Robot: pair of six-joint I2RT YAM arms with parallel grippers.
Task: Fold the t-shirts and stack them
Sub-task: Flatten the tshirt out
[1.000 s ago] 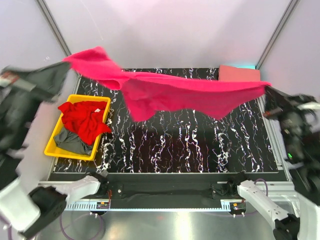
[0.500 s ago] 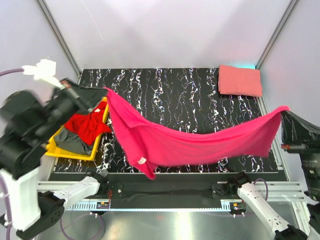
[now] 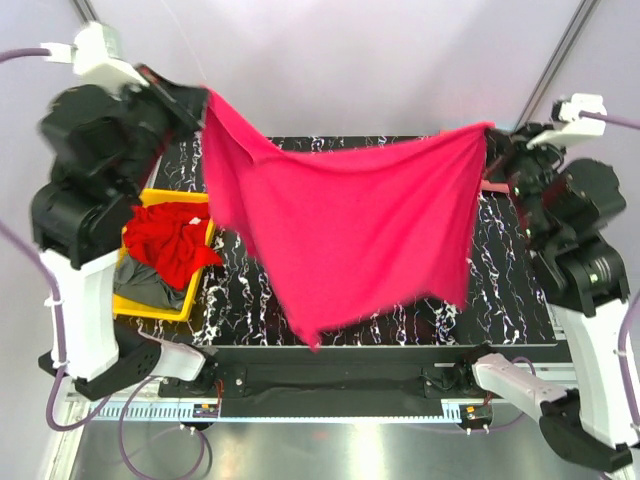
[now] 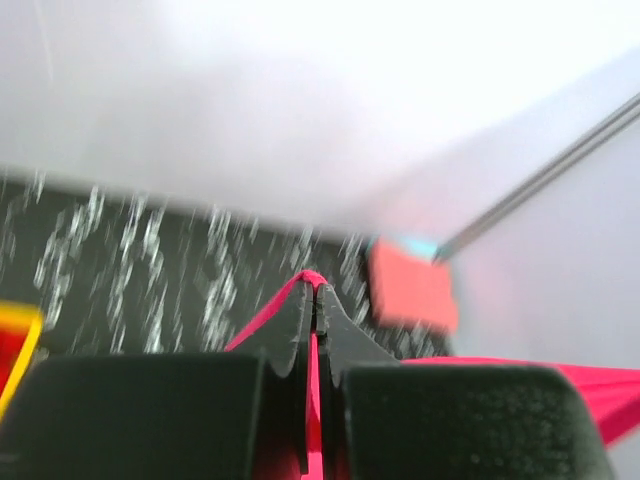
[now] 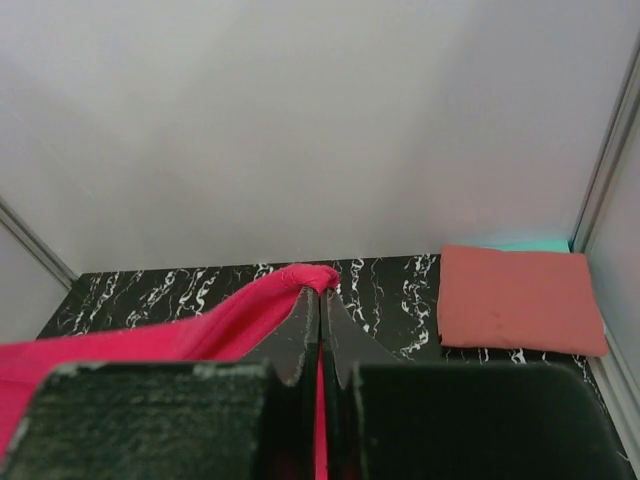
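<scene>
Both arms are standing tall, with wrists lifted high over the table's side edges. The left gripper [image 4: 313,292] is pinching shut on one upper corner of the magenta t-shirt [image 3: 350,230]. A small fold of soft cloth is peeping out just past its black, notched fingertips. That wrist view is blurred, so the weave is hard to judge.

The right gripper [image 5: 320,295] is clamping the other upper corner the same way, with cloth bunching over its tips and trailing off to its left. Between the two sets of jaws the shirt is hanging spread as a broad, limp sheet. Its top edge is sagging and its lower edge is tapering to a point, all above the black, white-veined table [image 3: 380,300].

Below the left jaws, a yellow plastic bin [image 3: 150,308] is holding a crumpled red t-shirt [image 3: 165,240] lying over a grey t-shirt [image 3: 145,285]. Beyond the right jaws, a salmon t-shirt [image 5: 520,300], folded into a flat rectangle, is lying at the table's far corner.
</scene>
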